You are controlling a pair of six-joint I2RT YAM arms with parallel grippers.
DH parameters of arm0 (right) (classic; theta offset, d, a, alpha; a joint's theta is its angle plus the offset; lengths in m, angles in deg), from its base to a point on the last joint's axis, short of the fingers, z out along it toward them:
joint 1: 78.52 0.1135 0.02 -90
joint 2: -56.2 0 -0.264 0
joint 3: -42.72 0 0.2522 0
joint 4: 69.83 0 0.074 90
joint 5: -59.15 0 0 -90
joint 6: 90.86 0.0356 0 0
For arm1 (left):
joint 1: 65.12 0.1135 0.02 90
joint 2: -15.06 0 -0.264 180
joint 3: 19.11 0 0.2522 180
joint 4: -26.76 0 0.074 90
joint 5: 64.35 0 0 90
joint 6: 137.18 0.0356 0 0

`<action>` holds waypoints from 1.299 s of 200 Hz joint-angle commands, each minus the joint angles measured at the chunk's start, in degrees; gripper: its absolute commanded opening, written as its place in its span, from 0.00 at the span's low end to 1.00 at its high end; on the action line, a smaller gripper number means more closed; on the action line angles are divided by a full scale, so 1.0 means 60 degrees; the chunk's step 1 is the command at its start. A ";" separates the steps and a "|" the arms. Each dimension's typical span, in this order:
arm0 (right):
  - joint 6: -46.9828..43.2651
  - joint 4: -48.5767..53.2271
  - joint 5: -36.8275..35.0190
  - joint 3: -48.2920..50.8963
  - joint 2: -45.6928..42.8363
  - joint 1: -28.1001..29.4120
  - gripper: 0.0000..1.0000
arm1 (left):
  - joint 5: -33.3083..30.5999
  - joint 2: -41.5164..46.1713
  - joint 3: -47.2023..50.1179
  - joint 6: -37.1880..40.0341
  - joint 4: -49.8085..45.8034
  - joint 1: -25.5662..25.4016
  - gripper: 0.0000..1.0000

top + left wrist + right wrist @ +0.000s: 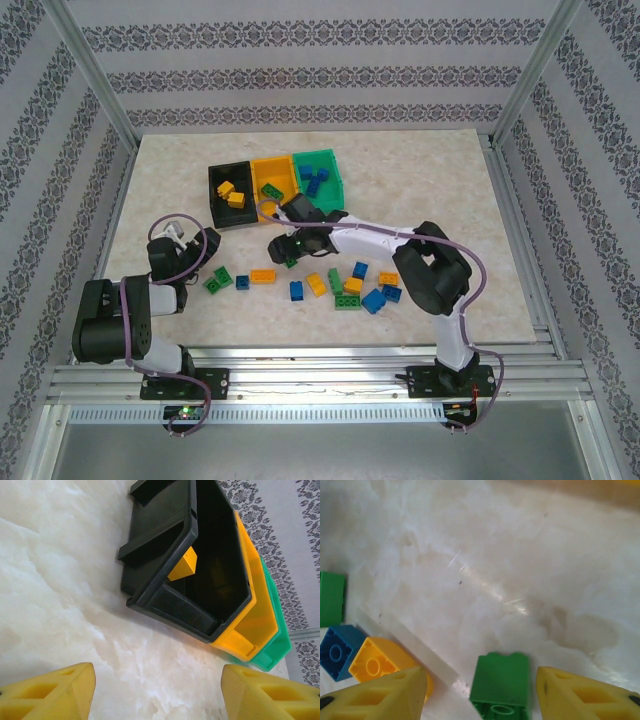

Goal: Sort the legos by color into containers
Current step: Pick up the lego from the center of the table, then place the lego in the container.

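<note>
Right pincer point(481, 675) hangs low over the marble, jaws wide. A green brick point(500, 685) lies between its yellow fingers point(375, 695) at the bottom of the wrist view, closer to the right-hand one, and it isn't pinched! Lower left in that view, an orange-yellow brick point(377, 662) sits just beside a blue brick point(337, 650), and another green piece point(331, 598) lies at the left edge.

Left pincer point(156, 672) is spread wide as well, with nothing between the tips and bare tabletop under it.

From overhead, the loose legos point(345, 288) scatter across the lower middle of the table point(480, 220).

Further back, upper centre, stand the containers in a row. The black bin point(213, 195) holds two yellow pieces point(236, 200). The yellow-orange bin point(270, 160) holds one green block point(270, 190). The green bin point(338, 180) holds blue blocks point(315, 180).
</note>
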State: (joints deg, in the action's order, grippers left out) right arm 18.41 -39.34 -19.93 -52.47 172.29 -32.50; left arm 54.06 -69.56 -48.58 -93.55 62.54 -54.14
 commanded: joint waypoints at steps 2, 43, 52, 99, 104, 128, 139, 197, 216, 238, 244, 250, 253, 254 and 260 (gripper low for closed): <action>-0.0134 0.0087 -0.0592 0.0216 0.0184 0.0020 0.59 | 0.0259 0.0102 0.0003 -0.0012 0.0595 0.0044 0.67; -0.0173 0.0326 -0.0848 0.0095 0.0475 0.0235 0.57 | -0.0105 0.0914 -0.0027 0.0442 -0.0324 -0.0036 0.67; -0.0114 0.0332 -0.1017 0.0070 0.0616 0.0333 0.57 | -0.0145 0.0992 -0.0038 0.0499 -0.0382 -0.0057 0.67; 0.0056 0.0206 -0.1162 0.0091 0.0689 0.0322 0.39 | -0.0135 0.0943 -0.0076 0.0513 -0.0366 -0.0115 0.67; 0.0038 0.0271 -0.1186 0.0021 0.0668 0.0303 0.37 | -0.0197 0.0946 -0.0074 0.0514 -0.0416 -0.0117 0.67; 0.0064 -0.0091 -0.1148 0.0050 0.0407 0.0128 0.34 | -0.0101 0.0897 -0.0091 0.0485 -0.0326 -0.0160 0.67; 0.0230 -0.0317 -0.0835 -0.0064 0.0382 -0.0096 0.34 | -0.0143 0.0897 -0.0092 0.0518 -0.0373 -0.0189 0.67; 0.0727 -0.0675 -0.0104 -0.1932 0.0815 -0.1196 0.34 | -0.0408 0.1467 -0.0403 0.1132 -0.1513 -0.0378 0.64; 0.0780 -0.0647 -0.0193 -0.2843 0.1298 -0.1479 0.40 | -0.0337 0.1582 -0.0406 0.1159 -0.1500 -0.0451 0.65; 0.0745 -0.0124 -0.0109 -0.4243 0.2051 -0.1714 0.55 | -0.0376 0.1561 -0.0471 0.1241 -0.1606 -0.0511 0.65; 0.0703 0.0024 -0.0138 -0.4533 0.2161 -0.1736 0.60 | -0.0380 0.1552 -0.0461 0.1257 -0.1636 -0.0512 0.65; 0.0662 0.0105 -0.0177 -0.4686 0.2218 -0.1737 0.63 | -0.0383 0.1536 -0.0454 0.1274 -0.1635 -0.0504 0.65; 0.0650 0.0107 -0.0181 -0.4712 0.2216 -0.1748 0.64 | -0.0396 0.1531 -0.0453 0.1273 -0.1639 -0.0511 0.65; 0.0653 0.0102 -0.0180 -0.4718 0.2215 -0.1743 0.64 | -0.0390 0.1526 -0.0456 0.1278 -0.1637 -0.0512 0.65; 0.0642 0.0072 -0.0168 -0.4659 0.2163 -0.1745 0.64 | -0.0383 0.1521 -0.0470 0.1280 -0.1639 -0.0512 0.65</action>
State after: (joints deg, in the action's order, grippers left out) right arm 22.76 -42.40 -21.70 -78.35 183.33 -43.08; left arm 52.31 -60.93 -50.33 -87.84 54.45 -56.57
